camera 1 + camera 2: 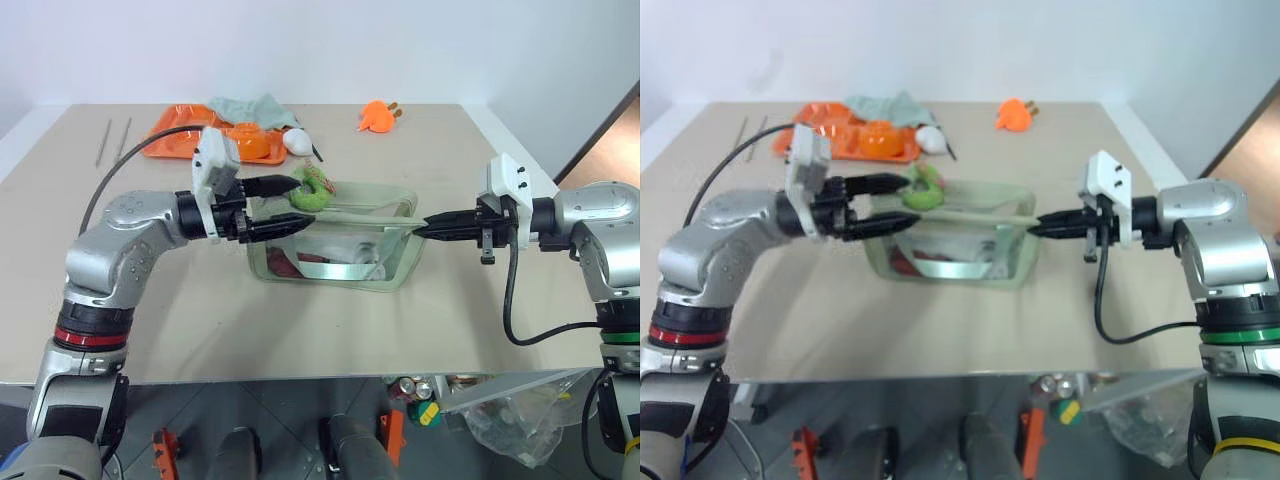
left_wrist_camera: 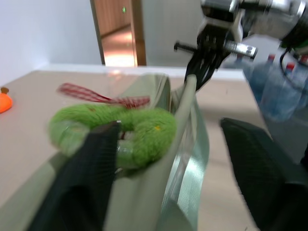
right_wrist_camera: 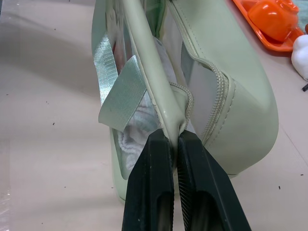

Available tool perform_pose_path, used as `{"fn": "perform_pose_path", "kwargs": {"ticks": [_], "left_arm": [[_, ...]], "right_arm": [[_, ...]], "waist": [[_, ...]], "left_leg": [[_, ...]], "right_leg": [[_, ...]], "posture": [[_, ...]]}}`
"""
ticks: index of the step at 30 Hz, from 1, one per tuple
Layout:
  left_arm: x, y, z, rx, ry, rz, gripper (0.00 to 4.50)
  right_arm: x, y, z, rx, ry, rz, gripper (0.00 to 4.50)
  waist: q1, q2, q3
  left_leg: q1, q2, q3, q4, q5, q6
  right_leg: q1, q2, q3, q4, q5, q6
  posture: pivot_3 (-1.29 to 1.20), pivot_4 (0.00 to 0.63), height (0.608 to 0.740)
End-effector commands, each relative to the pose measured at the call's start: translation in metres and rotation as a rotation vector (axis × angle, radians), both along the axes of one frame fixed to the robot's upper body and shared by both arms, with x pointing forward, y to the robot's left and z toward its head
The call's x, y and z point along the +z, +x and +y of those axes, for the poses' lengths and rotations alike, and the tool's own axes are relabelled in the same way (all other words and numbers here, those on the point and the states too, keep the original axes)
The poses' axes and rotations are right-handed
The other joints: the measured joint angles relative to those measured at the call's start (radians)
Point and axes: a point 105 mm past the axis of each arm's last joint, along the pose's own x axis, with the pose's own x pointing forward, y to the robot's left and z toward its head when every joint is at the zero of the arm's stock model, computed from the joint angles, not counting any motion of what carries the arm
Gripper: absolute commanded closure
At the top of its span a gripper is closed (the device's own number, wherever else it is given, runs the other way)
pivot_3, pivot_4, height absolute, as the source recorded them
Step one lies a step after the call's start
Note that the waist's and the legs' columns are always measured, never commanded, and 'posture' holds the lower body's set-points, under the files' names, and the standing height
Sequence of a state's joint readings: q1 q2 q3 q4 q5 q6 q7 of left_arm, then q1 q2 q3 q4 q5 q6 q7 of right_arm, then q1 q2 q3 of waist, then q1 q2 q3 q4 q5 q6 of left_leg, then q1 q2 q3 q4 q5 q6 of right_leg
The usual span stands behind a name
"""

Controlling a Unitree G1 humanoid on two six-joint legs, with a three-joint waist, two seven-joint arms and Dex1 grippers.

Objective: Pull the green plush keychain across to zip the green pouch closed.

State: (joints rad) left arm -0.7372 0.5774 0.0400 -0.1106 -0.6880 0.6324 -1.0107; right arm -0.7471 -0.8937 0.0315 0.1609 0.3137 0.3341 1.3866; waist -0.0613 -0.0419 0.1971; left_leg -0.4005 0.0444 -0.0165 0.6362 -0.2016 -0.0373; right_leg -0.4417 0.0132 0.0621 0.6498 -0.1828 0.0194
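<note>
- Currently, at the left end of the green pouch [image 1: 335,240] our left gripper [image 1: 290,205] has its two black fingers spread wide, one on either side of the green plush keychain [image 1: 312,190], with nothing clamped between them.
- We see the keychain as a small lime-green plush pod, curled over, with a thin red-and-white loop [image 2: 103,95]; it rests on the pouch's top edge at that left end.
- We judge the first risk to be here: if the fingers close off-centre, the soft pod may squash and slip out, or they may catch the loop alone.
- The pouch sits near the middle of the table [image 1: 200,320], well clear of every edge; it is pale sage-green fabric with clear side panels, and its top gapes along its length.
- At the right end, our right gripper [image 3: 174,144] is pinched shut on the corner of the pouch's top rim, just beside the end of the zipper [image 3: 219,91].
- We judge that if this hold slips, the whole pouch could drag along with the pull and the zipper would stay open.
</note>
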Motion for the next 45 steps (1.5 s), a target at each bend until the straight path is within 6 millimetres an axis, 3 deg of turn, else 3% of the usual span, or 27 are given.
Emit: {"fn": "perform_pose_path", "kwargs": {"ticks": [1, 7, 9, 13, 19, 23, 30, 35, 36, 45], "left_arm": [[0.028, -0.020, 0.017, -0.042, -0.057, -0.003, 0.06], [0.043, -0.030, 0.053, 0.029, -0.099, 0.039, 0.06], [0.031, -0.027, 0.073, 0.110, -0.050, 0.065, 0.06], [0.003, -0.021, 0.091, 0.215, 0.014, 0.128, 0.06], [-0.024, -0.023, 0.071, 0.173, 0.081, 0.158, 0.06], [-0.036, -0.010, 0.065, 0.198, 0.087, 0.166, 0.06], [-0.051, 0.004, 0.058, 0.217, 0.089, 0.174, 0.06], [-0.046, 0.007, 0.053, 0.194, 0.037, 0.173, 0.06], [-0.044, 0.004, 0.050, 0.160, 0.014, 0.178, 0.59], [-0.037, -0.009, 0.044, 0.091, -0.019, 0.207, 3.63]], "right_arm": [[0.009, -0.002, 0.002, 0.013, 0.008, -0.037, 4.50], [0.009, -0.001, 0.005, 0.024, 0.007, -0.039, 4.50], [0.009, 0.000, 0.006, 0.026, 0.006, -0.040, 4.50], [0.009, 0.000, 0.006, 0.033, 0.006, -0.038, 4.50], [0.012, 0.002, 0.010, 0.052, 0.014, -0.039, 4.50], [0.013, 0.002, 0.011, 0.057, 0.017, -0.041, 4.50], [0.013, -0.002, 0.008, 0.045, 0.021, -0.040, 4.50], [0.013, -0.003, 0.005, 0.031, 0.016, -0.041, 4.50], [0.014, -0.003, 0.005, 0.030, 0.016, -0.042, 4.50], [0.013, -0.004, 0.005, 0.025, 0.013, -0.042, 4.50]], "waist": [[-0.001, 0.000, 0.000], [-0.011, 0.000, 0.000], [-0.015, 0.000, 0.000], [-0.016, 0.000, 0.000], [-0.014, 0.000, 0.000], [-0.016, 0.000, 0.000], [-0.016, 0.000, 0.000], [-0.015, 0.000, 0.000], [-0.015, 0.000, 0.000], [-0.016, 0.000, 0.000]], "left_leg": [[0.000, 0.000, 0.000, 0.000, 0.000, 0.000], [0.000, 0.000, 0.000, 0.000, 0.000, 0.000], [0.000, 0.000, 0.000, 0.000, 0.000, 0.000], [0.001, 0.000, 0.000, -0.001, 0.000, 0.000], [0.001, 0.000, 0.001, 0.000, 0.000, 0.000], [0.001, 0.000, 0.001, 0.000, 0.000, 0.000], [0.001, 0.000, 0.002, -0.001, 0.000, 0.000], [0.001, 0.000, 0.002, -0.001, 0.000, 0.000], [0.001, 0.000, 0.002, -0.001, 0.000, 0.000], [0.001, 0.000, 0.003, -0.001, 0.000, 0.000]], "right_leg": [[0.000, 0.000, 0.000, 0.000, 0.000, 0.000], [0.000, 0.000, 0.000, 0.000, 0.000, 0.000], [0.000, 0.000, 0.000, 0.000, 0.000, 0.000], [0.000, 0.000, -0.001, 0.000, -0.003, -0.004], [0.000, 0.000, 0.000, 0.000, -0.003, -0.005], [0.000, 0.000, 0.001, 0.000, -0.003, -0.005], [0.000, 0.000, 0.001, 0.000, -0.002, -0.004], [0.000, 0.000, 0.001, 0.000, -0.002, -0.004], [0.000, 0.000, 0.001, 0.000, -0.002, -0.004], [0.000, 0.000, 0.002, 0.000, -0.002, -0.003]], "posture": [[0.00, 0.150, 0.740], [0.00, 0.150, 0.740], [0.00, 0.150, 0.740], [0.00, 0.150, 0.740], [0.00, 0.150, 0.740], [0.00, 0.150, 0.740], [0.00, 0.150, 0.740], [0.00, 0.150, 0.740], [0.00, 0.150, 0.740], [0.00, 0.150, 0.740]]}}
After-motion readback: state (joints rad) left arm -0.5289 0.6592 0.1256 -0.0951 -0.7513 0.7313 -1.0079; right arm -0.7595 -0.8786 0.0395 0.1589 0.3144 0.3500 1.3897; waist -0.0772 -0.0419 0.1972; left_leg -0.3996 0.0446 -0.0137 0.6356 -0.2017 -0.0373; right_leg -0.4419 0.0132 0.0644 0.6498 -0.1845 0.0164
